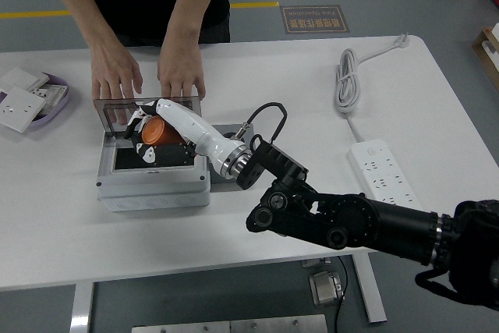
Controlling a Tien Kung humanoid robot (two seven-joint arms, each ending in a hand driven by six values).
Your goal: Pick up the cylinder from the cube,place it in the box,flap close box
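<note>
Right hand fingers curled, gripping

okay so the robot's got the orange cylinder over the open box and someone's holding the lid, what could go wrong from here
The right hand grips the orange cylinder just above the grey box, close beneath the person's hands holding the clear flap. Its fingers could bump the flap or those hands.

The cylinder looks tilted, so on release it may catch the box rim or roll instead of settling inside.

Bright, even light from overhead fills the scene. The white table shows only soft, faint shadows and no glare. Focus is sharp throughout.
</note>
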